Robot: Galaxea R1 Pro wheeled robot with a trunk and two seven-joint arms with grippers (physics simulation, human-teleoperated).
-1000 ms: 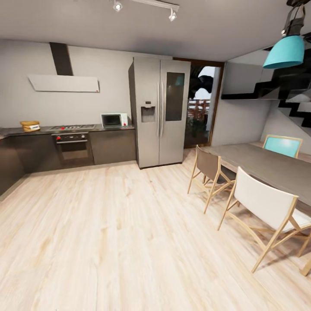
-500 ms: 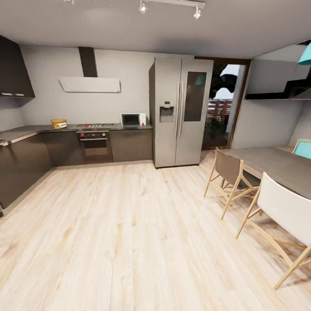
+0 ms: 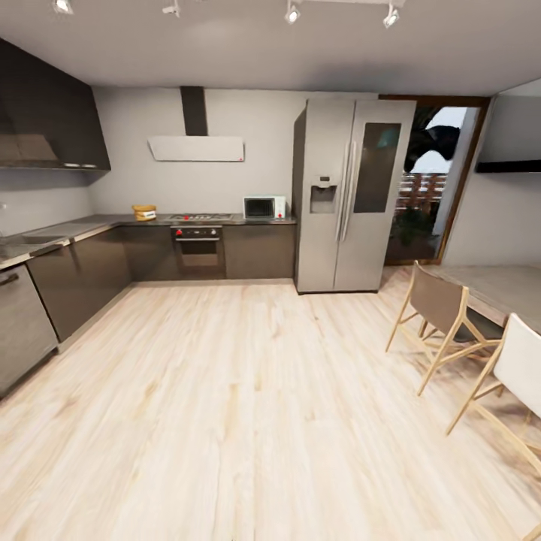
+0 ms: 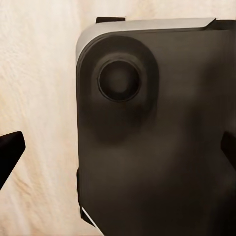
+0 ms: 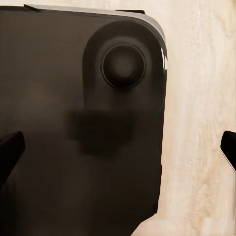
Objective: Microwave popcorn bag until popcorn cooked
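Far across the room, the small tan popcorn bag [image 3: 144, 213] stands on the grey countertop [image 3: 83, 225], left of the gas hob. The pale microwave [image 3: 264, 207] sits on the same worktop, right of the hob and beside the fridge, with its door closed. In the left wrist view my left gripper [image 4: 118, 152] is open, its dark fingertips [image 4: 10, 150] spread wide over the robot's dark base. My right gripper [image 5: 118, 150] is open in the same way, with nothing between its fingers. The popcorn itself is too small to make out.
A steel fridge [image 3: 349, 195] stands right of the counter. The oven [image 3: 198, 252] sits under the hob [image 3: 199, 218]. A dining table [image 3: 496, 289] with chairs [image 3: 443, 315] fills the right side. Wide pale wood floor [image 3: 248, 391] lies between me and the cabinets.
The head camera has turned left, so the whole picture has slid right. More of the left counter and upper cabinets now show, less of the table. The things themselves have not moved.
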